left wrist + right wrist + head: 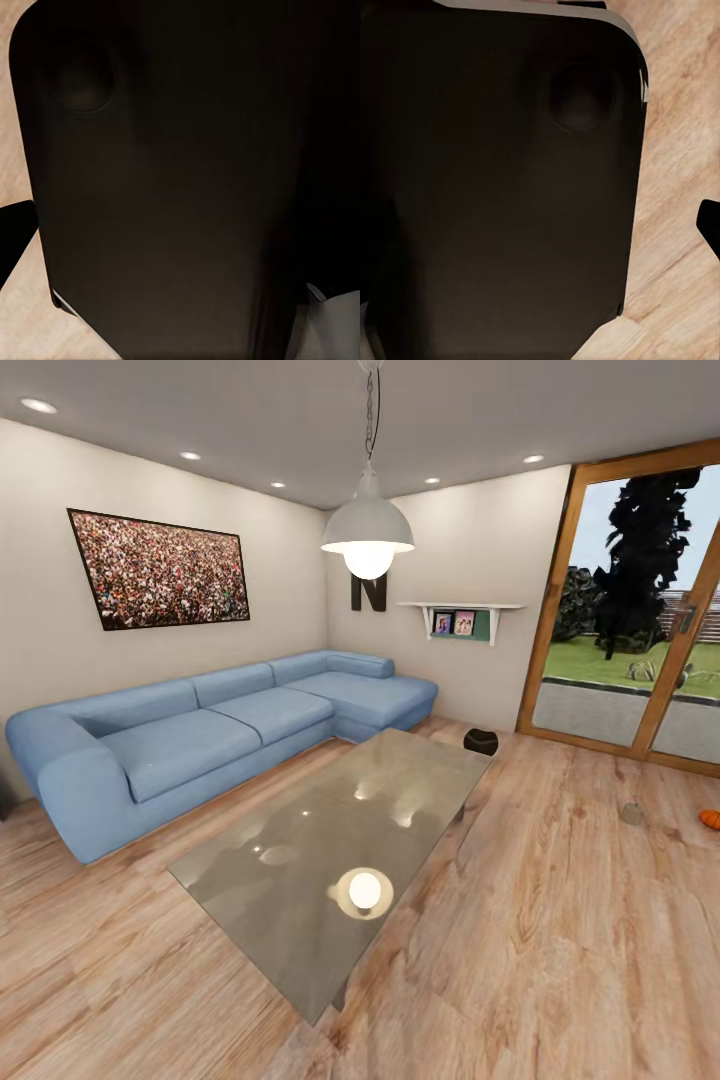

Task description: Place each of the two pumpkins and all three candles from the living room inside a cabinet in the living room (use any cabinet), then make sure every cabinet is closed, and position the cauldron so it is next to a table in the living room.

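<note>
The low table [300, 880] with a glossy grey top stands in the middle of the head view and reflects the pendant lamp. Past its far end, a squat black cauldron [481, 741] sits on the floor near the sofa's corner. A small grey candle [631, 814] lies on the planks at the right. An orange pumpkin [711, 819] is cut by the right edge just beyond the candle. In each wrist view a dark rounded panel sits close to the lens. A black finger-like tip pokes in at the edge of the left wrist view [15, 240] and of the right wrist view [709, 225].
A blue L-shaped sofa [200, 735] runs along the left and back walls. A white pendant lamp [368, 530] hangs over the table. Glass doors in wooden frames [640, 610] fill the right wall. Open plank floor [560, 940] lies to the right of the table.
</note>
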`<state>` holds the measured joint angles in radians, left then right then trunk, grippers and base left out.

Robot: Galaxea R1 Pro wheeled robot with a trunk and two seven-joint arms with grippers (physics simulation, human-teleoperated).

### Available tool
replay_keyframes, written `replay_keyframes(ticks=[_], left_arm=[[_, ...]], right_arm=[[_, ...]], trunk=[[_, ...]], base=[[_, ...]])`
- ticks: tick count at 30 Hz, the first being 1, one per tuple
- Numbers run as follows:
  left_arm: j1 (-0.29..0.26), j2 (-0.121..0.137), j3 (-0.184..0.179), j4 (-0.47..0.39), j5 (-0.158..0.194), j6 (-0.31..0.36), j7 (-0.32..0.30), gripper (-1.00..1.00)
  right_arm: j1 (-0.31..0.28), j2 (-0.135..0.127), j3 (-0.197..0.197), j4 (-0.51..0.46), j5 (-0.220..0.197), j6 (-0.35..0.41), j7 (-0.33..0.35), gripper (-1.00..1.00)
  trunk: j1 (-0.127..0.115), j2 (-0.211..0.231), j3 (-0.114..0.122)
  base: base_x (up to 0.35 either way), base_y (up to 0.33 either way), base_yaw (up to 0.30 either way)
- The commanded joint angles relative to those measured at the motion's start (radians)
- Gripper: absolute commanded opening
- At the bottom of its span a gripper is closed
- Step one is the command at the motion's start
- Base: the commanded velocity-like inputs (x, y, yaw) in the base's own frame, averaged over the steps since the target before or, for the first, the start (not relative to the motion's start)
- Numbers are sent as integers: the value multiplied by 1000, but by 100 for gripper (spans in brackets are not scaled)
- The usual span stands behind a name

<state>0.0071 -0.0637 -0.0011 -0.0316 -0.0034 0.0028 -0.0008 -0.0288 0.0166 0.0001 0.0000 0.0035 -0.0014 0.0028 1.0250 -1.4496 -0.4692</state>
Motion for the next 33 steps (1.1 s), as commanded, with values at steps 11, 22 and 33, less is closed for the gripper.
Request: replay_keyframes(ticks=[11, 22, 33], left_arm=[[1, 1, 1, -2, 0, 0, 1, 100], [1, 0, 1, -2, 0, 0, 2, 100], [1, -2, 1, -2, 2, 0, 2, 100]], right_arm=[[0, 0, 0, 0, 0, 0, 0, 100], [0, 0, 0, 0, 0, 0, 0, 100], [0, 0, 0, 0, 0, 0, 0, 100]], trunk=[[0, 0, -1], [0, 0, -1], [0, 0, -1]], base=[[0, 97, 0], [4, 27, 0], [73, 0, 0]])
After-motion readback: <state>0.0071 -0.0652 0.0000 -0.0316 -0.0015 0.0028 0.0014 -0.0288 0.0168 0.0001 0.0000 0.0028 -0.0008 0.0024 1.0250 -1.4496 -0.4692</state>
